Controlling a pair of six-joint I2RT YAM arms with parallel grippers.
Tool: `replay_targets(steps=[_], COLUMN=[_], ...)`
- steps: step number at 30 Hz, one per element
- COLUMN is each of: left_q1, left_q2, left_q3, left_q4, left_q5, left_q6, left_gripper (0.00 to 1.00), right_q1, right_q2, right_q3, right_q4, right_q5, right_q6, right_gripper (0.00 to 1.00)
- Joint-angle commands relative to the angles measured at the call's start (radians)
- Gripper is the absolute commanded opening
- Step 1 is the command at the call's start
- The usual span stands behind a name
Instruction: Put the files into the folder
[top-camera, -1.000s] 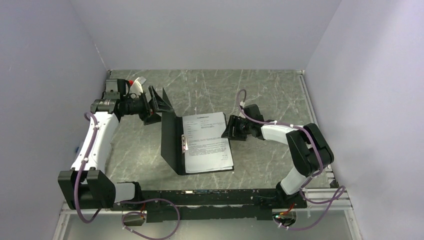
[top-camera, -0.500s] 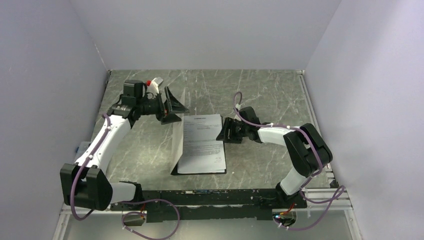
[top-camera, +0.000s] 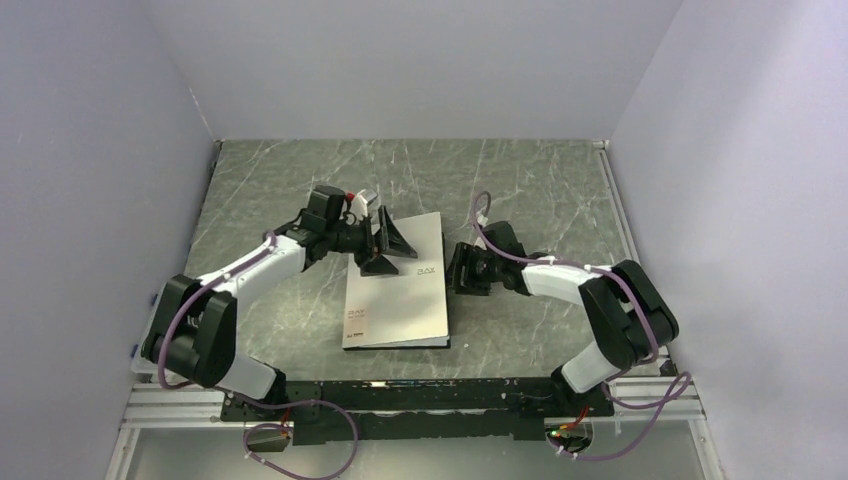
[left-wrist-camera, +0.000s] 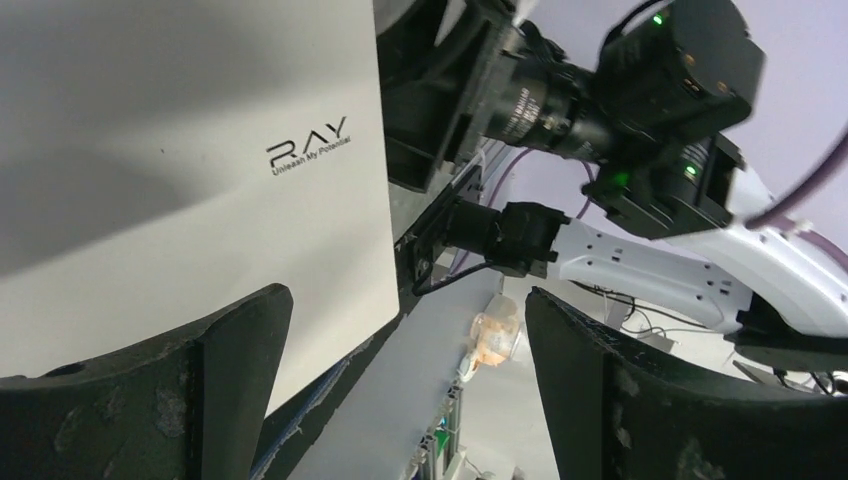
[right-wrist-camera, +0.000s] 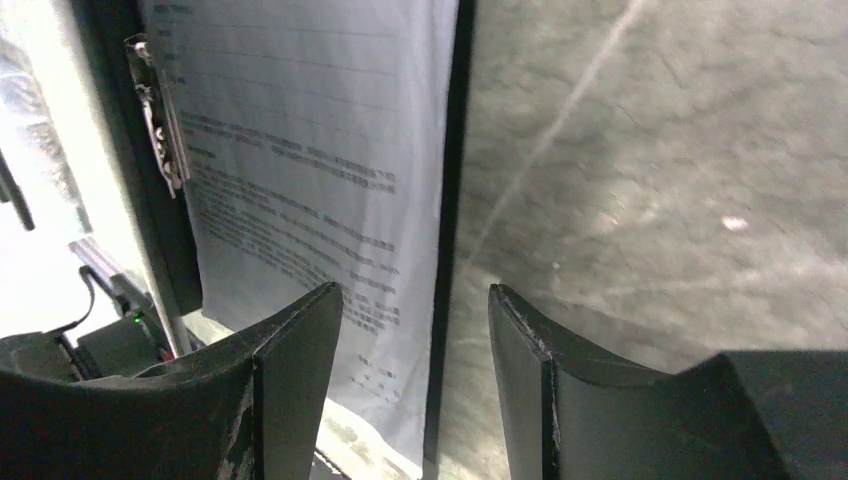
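Your left gripper (top-camera: 393, 252) wide over the folder (top-camera: 395, 300), right gripper (right-wrist-camera: 415, 300) half-open and empty at its right edge: press it flat without shifting the files (right-wrist-camera: 320, 180).

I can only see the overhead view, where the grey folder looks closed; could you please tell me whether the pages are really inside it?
Observer: Yes. The right wrist view looks in from the side and shows the printed pages lying inside the folder, beside its metal clip.
Operator: Thank you. Is anything being gripped on the left?
Observer: No. In the left wrist view the left gripper is open with nothing between its fingers; the cover with its logo lies beyond them.
Operator: And on the right?
Observer: The right gripper is open and empty too, pointing at the folder's black edge on the table.
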Motion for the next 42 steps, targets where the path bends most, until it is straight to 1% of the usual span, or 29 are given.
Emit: replay_targets(steps=[1, 4, 8, 12, 16, 25, 26, 30, 34, 37, 38, 40, 42], left_q1=[-0.033, -0.042, -0.046, -0.046, -0.047, -0.046, -0.046, -0.046, -0.046, -0.046, -0.046, -0.046, -0.046], left_q2=[0.051, 0.081, 0.109, 0.105, 0.076, -0.031, -0.044, -0.107, -0.187, -0.278, -0.31, -0.368, -0.424], left_q3=[-0.017, -0.03, -0.017, 0.018, 0.083, 0.239, 0.255, 0.336, 0.379, 0.362, 0.355, 0.342, 0.325], left_q4=[0.125, 0.147, 0.135, 0.083, -0.044, -0.4, -0.434, -0.563, -0.646, -0.638, -0.636, -0.632, -0.627], left_q5=[-0.045, -0.058, -0.069, -0.083, -0.13, -0.345, -0.373, -0.482, -0.603, -0.678, -0.7, -0.735, -0.771], left_q6=[-0.024, -0.023, -0.007, 0.024, 0.091, 0.269, 0.29, 0.363, 0.421, 0.448, 0.459, 0.477, 0.491], left_gripper=[0.93, 0.93, 0.92, 0.92, 0.92, 0.93, 0.93, 0.93, 0.93, 0.93, 0.93, 0.93, 0.93], right_q1=[-0.006, -0.009, -0.01, -0.009, -0.008, -0.009, -0.008, -0.008, -0.008, -0.009, -0.009, -0.009, -0.008], right_q2=[-0.087, -0.184, -0.302, -0.403, -0.472, -0.588, -0.615, -0.716, -0.82, -0.898, -0.914, -0.934, -0.951], right_q3=[-0.032, -0.026, 0.003, 0.041, 0.084, 0.166, 0.173, 0.204, 0.229, 0.239, 0.244, 0.259, 0.273], right_q4=[-0.139, -0.235, -0.364, -0.449, -0.503, -0.574, -0.576, -0.574, -0.557, -0.544, -0.546, -0.554, -0.56], right_q5=[0.13, 0.222, 0.347, 0.405, 0.403, 0.423, 0.435, 0.498, 0.56, 0.59, 0.601, 0.62, 0.626], right_q6=[-0.006, -0.018, -0.044, -0.067, -0.091, -0.169, -0.178, -0.22, -0.249, -0.262, -0.262, -0.256, -0.245], right_gripper=[0.6, 0.6, 0.58, 0.56, 0.53, 0.48, 0.49, 0.58, 0.71, 0.84, 0.87, 0.91, 0.92])
